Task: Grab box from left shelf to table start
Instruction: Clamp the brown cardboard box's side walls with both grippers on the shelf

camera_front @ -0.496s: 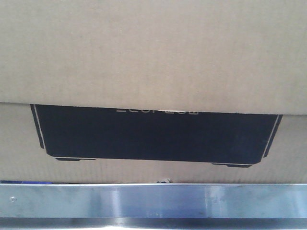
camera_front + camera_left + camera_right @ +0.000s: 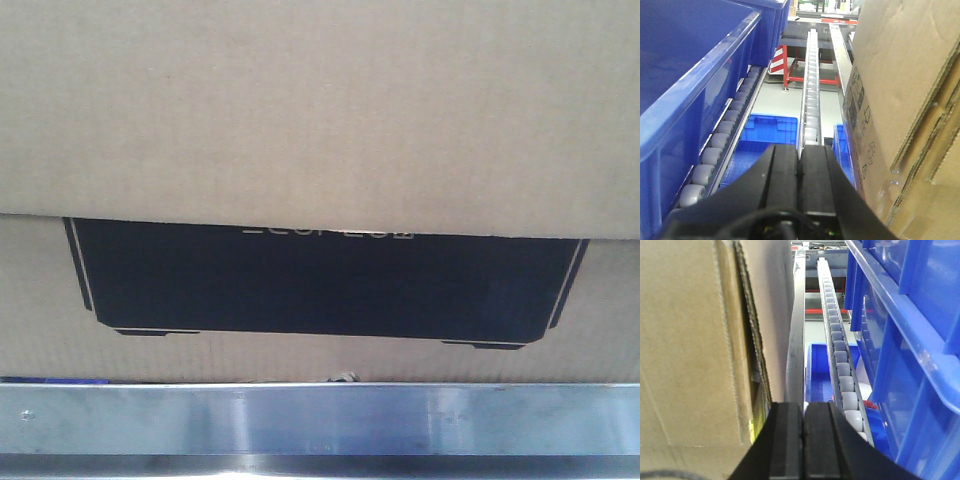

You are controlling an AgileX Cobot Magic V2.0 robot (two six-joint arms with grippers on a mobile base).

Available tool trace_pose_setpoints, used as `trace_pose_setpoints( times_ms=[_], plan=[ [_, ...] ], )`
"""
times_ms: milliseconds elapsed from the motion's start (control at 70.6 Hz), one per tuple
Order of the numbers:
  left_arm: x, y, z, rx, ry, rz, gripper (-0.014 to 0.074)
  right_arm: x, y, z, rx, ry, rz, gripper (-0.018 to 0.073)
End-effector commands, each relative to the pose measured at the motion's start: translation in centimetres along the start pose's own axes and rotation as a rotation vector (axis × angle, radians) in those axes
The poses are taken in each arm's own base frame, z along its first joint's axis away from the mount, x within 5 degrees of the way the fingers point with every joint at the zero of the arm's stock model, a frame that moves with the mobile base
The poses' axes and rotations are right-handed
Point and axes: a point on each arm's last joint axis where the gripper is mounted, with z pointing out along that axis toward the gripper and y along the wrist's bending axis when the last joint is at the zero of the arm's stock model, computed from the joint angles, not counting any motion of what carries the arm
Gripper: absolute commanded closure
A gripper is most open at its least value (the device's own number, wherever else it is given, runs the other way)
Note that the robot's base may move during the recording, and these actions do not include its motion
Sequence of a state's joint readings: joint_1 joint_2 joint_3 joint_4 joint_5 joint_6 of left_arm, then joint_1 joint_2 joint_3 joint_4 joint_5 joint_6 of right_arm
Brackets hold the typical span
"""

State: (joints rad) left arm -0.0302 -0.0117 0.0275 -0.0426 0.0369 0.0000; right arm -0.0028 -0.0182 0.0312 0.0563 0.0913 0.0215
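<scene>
The box (image 2: 320, 120) rests unmoved on the left shelf (image 2: 320, 420).

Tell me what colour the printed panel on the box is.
Black panel with thin pale outline; best in the exterior front-facing view.

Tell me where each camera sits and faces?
Front camera: faces the box head-on and close, above the shelf rail; no robot parts show.
Left wrist camera: looks along the box's left side, past a blue bin and rollers; the left jaws, pressed together, show below.
Right wrist camera: looks along the box's other side, beside another blue bin; the right jaws, shut, show below.
Shared: all see the box.
</scene>
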Motion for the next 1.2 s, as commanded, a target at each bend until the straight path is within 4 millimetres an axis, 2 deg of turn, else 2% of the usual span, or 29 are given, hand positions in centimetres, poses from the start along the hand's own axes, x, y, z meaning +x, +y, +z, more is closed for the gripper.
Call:
trace_pose_setpoints(
  times_ms=[0, 127, 241, 368, 510, 609, 708, 793, 892, 949, 1190],
  plan=[
    [-1.0, 0.0, -0.1, -0.003, -0.121, -0.007, 0.0699, -1.5, 0.1, -0.2, -0.003, -0.117, -0.014, 0.0502],
    [-1.6, 0.0, -0.2, -0.004, -0.19, -0.022, 0.0699, -1.5, 0.1, -0.2, -0.003, -0.117, -0.014, 0.0502],
    [-2.8, 0.3, -0.5, -0.013, -0.289, -0.126, 0.0699, -1.5, 0.1, -0.2, -0.003, -0.117, -0.014, 0.0502],
    [-5.8, 0.0, -1.1, 0.001, -0.342, -0.112, 0.0699, -1.5, 0.1, -0.2, -0.003, -0.117, -0.014, 0.0502],
    [-10.4, -0.4, -2.0, 0.008, -0.311, 0.006, 0.0697, -1.5, 0.1, -0.2, -0.003, -0.117, -0.014, 0.0502],
    [-13.4, -0.6, -2.5, 0.007, -0.29, 0.021, 0.0681, -1.5, 0.1, -0.2, -0.003, -0.117, -0.014, 0.0502],
    [-15.9, -0.7, -2.5, 0.008, -0.272, 0.022, 0.0568, -1.5, 0.1, -0.2, -0.003, -0.117, -0.014, 0.0502],
    [-17.6, -0.8, -2.2, 0.008, -0.234, 0.022, 0.0375, -1.5, 0.1, -0.2, -0.003, -0.117, -0.014, 0.0502],
    [-18.7, -0.9, -1.2, 0.01, -0.142, 0.015, 0.0202, -1.5, 0.1, -0.2, -0.003, -0.117, -0.014, 0.0502],
    [-19.2, -0.9, -0.5, 0.016, -0.084, 0.0, 0.0173, -1.5, 0.1, -0.2, -0.003, -0.117, -0.014, 0.0502],
    [-21.6, -2.3, 3.8, 0.147, 0.153, -0.094, 0.0174, -1.5, 0.1, -0.2, -0.003, -0.117, -0.014, 0.0502]
  ],
)
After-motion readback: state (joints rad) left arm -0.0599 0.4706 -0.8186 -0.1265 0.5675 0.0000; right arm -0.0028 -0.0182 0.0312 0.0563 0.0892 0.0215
